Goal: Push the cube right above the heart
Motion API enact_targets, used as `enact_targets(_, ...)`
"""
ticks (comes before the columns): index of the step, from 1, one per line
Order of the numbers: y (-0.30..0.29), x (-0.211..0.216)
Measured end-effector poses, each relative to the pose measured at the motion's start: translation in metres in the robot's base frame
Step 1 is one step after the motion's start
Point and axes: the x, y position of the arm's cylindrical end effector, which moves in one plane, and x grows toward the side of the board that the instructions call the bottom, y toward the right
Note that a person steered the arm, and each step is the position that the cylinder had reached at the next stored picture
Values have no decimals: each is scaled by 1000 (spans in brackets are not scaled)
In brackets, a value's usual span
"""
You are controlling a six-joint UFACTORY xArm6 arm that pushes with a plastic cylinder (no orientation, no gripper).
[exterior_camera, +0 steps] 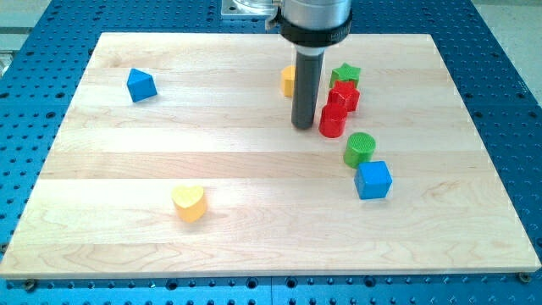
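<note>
A pale wooden worktop (254, 246) lies on a blue perforated base, seen from the front and slightly above. Nearest the viewer, toward the view's lower left, sits the yellow heart (189, 202), lying flat with its point aimed toward the view's bottom. Taking that heart as the landmark: well to its right and a little farther back rests the blue cube (373, 180), the block to be moved. It sits flat and turned slightly askew, with no long axis to speak of, being equal on all sides. Just behind the cube and touching or nearly touching it stands a green cylinder (360, 149). Farther back from the heart and still to its right come a red cylinder (332, 121), then a red block (344, 97) of unclear shape, then a green star (345, 74), crowded in a line. My tip (303, 127) stands just to the left of the red cylinder, well apart from the cube. There are no jaws on this arm, only the dark rod, so nothing is pinched. A yellow block (289, 80) is partly hidden behind the rod. Far back to the heart's left sits a blue wedge-like block (141, 85). I judge the cube must travel left to end just behind the heart, so the tip would need to get round to its right side first.
</note>
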Motion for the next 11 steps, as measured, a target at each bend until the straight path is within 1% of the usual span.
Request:
enact_targets(1,3,11)
enact_targets(2,28,28)
enact_targets(3,41,28)
enact_targets(4,-1,55)
enact_targets(5,-12,135)
enact_targets(6,33,205)
enact_targets(7,159,198)
enact_targets(8,199,140)
enact_targets(9,171,127)
enact_targets(11,17,130)
